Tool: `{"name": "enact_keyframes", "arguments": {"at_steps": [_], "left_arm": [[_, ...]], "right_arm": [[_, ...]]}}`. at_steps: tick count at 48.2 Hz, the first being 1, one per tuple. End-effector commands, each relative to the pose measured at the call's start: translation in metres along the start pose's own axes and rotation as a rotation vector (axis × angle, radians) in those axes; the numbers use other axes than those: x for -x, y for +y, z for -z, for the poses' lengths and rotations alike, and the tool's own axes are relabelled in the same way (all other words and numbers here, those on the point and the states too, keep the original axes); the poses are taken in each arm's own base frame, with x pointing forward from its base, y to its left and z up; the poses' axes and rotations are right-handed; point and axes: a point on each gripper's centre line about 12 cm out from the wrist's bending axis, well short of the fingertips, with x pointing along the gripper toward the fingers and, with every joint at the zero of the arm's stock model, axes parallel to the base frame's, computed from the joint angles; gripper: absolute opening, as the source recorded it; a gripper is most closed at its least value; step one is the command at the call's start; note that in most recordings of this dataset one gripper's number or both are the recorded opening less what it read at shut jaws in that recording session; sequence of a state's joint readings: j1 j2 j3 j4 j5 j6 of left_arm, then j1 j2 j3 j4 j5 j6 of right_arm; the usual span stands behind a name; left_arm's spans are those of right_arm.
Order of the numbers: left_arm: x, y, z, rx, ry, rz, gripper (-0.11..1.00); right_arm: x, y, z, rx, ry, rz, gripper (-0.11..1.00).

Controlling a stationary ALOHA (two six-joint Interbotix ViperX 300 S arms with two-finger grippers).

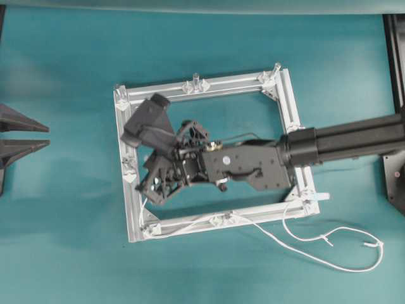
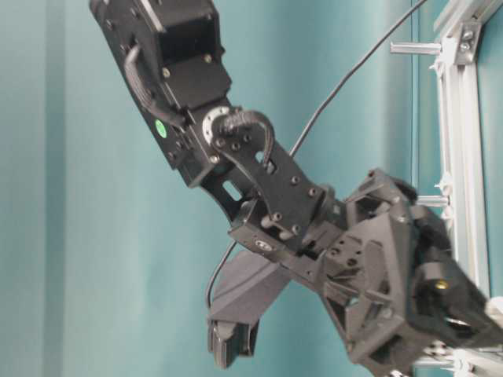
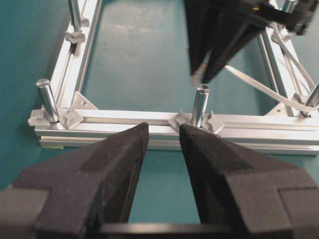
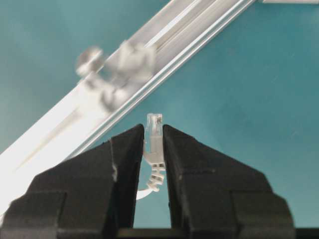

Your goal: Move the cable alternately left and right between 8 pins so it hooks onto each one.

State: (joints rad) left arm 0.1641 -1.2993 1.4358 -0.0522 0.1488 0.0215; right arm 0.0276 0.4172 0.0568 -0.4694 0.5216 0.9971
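The right hand grips the cable's clear plug end, at the frame's left side. The cable trails along the bottom bar to the lower right surface. The left hand is released.

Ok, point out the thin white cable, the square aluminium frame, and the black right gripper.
Thin white cable [image 1: 329,240], overhead view: knot on the loose loop.
Square aluminium frame [image 1: 215,85], overhead view: bare far bar.
Black right gripper [image 4: 153,149], right wrist view: between fingertips, shut on the cable's clear plug.
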Motion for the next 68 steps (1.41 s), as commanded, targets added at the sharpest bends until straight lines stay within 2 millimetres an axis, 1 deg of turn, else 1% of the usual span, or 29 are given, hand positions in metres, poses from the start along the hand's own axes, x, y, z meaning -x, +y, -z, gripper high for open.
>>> {"name": "enact_keyframes", "arguments": {"at_steps": [1, 7, 14, 21, 28, 40, 46, 47, 56, 63, 68], "left_arm": [[0.0, 0.0, -0.006, -0.003, -0.012, 0.0, 0.44], [0.0, 0.0, -0.006, -0.002, -0.012, 0.0, 0.44], [0.0, 0.0, -0.006, -0.003, -0.012, 0.0, 0.44], [0.0, 0.0, -0.006, -0.003, -0.014, 0.0, 0.44], [0.0, 0.0, -0.006, -0.003, -0.012, 0.0, 0.44], [0.0, 0.0, -0.006, -0.003, -0.014, 0.0, 0.44], [0.0, 0.0, -0.006, -0.003, -0.014, 0.0, 0.44], [0.0, 0.0, -0.006, -0.003, -0.014, 0.0, 0.44], [0.0, 0.0, -0.006, -0.003, -0.014, 0.0, 0.44], [0.0, 0.0, -0.006, -0.004, -0.014, 0.002, 0.44], [0.0, 0.0, -0.006, -0.003, -0.014, 0.0, 0.44]], "right_arm": [[0.021, -0.004, -0.029, -0.01, -0.071, -0.029, 0.16], [0.018, -0.016, -0.043, 0.005, -0.088, -0.014, 0.16], [0.011, -0.021, -0.06, 0.021, -0.109, -0.012, 0.16], [-0.004, -0.02, -0.073, 0.04, -0.103, -0.022, 0.16], [-0.014, -0.019, -0.084, 0.072, -0.081, -0.033, 0.16], [-0.025, -0.018, -0.102, 0.166, -0.04, -0.048, 0.16], [-0.032, -0.014, -0.11, 0.188, -0.034, -0.064, 0.16], [-0.035, -0.013, -0.11, 0.191, -0.028, -0.065, 0.16], [-0.044, -0.008, -0.125, 0.194, -0.051, -0.077, 0.16], [-0.047, -0.011, -0.139, 0.18, -0.082, -0.078, 0.16], [-0.047, -0.019, -0.148, 0.166, -0.1, -0.071, 0.16]]}}
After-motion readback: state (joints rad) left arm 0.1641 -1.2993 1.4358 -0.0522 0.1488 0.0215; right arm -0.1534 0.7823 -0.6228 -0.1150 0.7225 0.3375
